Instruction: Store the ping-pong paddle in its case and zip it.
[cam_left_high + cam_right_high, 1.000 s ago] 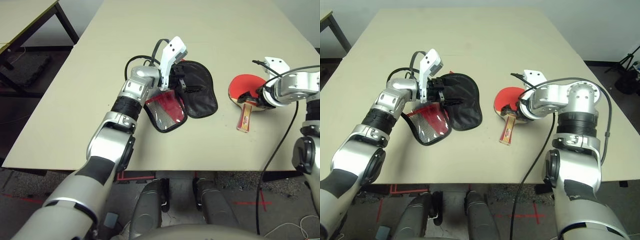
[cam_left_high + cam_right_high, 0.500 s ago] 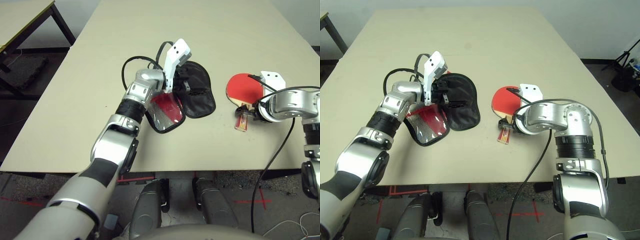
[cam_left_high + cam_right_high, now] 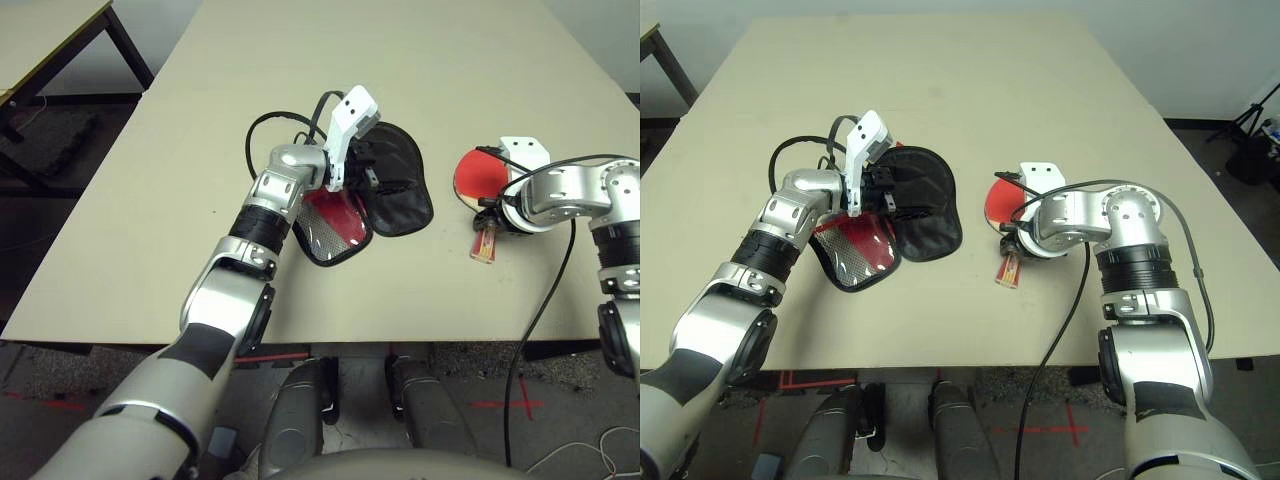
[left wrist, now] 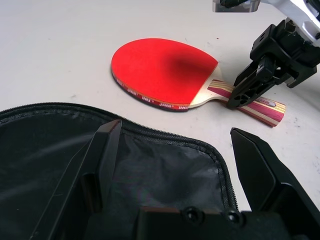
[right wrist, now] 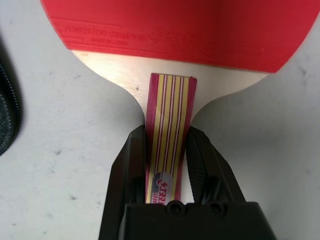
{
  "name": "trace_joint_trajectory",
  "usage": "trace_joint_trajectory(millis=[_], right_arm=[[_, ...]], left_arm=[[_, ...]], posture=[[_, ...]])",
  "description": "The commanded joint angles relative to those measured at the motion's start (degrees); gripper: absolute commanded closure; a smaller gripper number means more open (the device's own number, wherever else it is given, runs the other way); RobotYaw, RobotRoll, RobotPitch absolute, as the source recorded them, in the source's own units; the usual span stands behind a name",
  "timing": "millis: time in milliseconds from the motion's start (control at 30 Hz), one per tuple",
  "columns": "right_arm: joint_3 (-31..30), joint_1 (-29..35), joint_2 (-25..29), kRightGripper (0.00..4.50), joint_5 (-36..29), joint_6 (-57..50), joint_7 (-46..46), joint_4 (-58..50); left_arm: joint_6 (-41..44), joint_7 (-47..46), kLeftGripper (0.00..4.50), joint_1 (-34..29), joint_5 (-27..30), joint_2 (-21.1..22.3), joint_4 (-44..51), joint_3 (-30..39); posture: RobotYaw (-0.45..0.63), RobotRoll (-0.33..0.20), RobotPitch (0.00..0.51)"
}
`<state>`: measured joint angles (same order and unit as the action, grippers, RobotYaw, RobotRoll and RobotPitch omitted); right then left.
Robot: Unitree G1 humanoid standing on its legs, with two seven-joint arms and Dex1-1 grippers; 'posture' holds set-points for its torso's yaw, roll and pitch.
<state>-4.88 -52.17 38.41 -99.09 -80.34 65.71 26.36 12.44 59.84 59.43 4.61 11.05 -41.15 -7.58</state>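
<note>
The ping-pong paddle (image 3: 476, 172) lies flat on the table right of the case, red face up, striped wooden handle (image 5: 170, 115) toward me. My right gripper (image 3: 491, 217) is shut on that handle, one black finger (image 5: 131, 150) pressed to each side. The case (image 3: 401, 196) lies unzipped and spread open: black lining up on the right half, the red half with the clear pocket (image 3: 334, 224) nearer me. Over the case's far left part my left gripper (image 3: 367, 166) hovers open, its fingers (image 4: 102, 150) spread above the black lining (image 4: 150, 175) with nothing between them.
The beige table (image 3: 300, 60) has wide bare room behind and left of the case. A black cable (image 3: 275, 122) loops by my left wrist; another hangs off my right arm over the table's front edge (image 3: 545, 290). A second table (image 3: 45, 35) stands at far left.
My right gripper has slid down to the paddle's handle and closed on it. The left gripper stays open over the case, shifted slightly.
</note>
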Motion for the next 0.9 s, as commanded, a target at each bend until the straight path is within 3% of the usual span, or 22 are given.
trace_joint_trajectory(millis=[33,233,400,667,900], right_arm=[[1.75,-0.57,-0.32,3.37,5.0,-1.07,-2.09,0.96],[6.49,-2.84,-1.17,3.37,14.52,-0.89,-6.81,4.03],[9.09,-9.25,-3.52,3.37,25.57,0.16,-14.82,8.22],[16.97,-21.29,-17.06,3.37,33.43,-7.43,-20.01,10.13],[21.56,-21.97,-25.21,3.37,42.07,-12.14,-23.6,7.9]], left_arm=[[0.71,-0.15,0.0,-1.21,0.3,0.11,1.06,-0.38],[0.96,-0.22,0.0,-1.5,0.4,0.2,1.58,-0.44],[1.45,-1.46,0.0,-0.99,1.0,0.47,1.91,0.56],[3.24,-2.27,0.0,-0.85,1.97,3.74,4.8,1.54],[5.07,-1.96,0.0,-0.6,1.65,9.7,6.61,1.73]], posture=[[-0.12,0.0,0.158],[-0.11,0.0,0.147],[-0.11,0.0,0.136],[-0.1,0.0,0.128],[-0.07,0.0,0.129]])
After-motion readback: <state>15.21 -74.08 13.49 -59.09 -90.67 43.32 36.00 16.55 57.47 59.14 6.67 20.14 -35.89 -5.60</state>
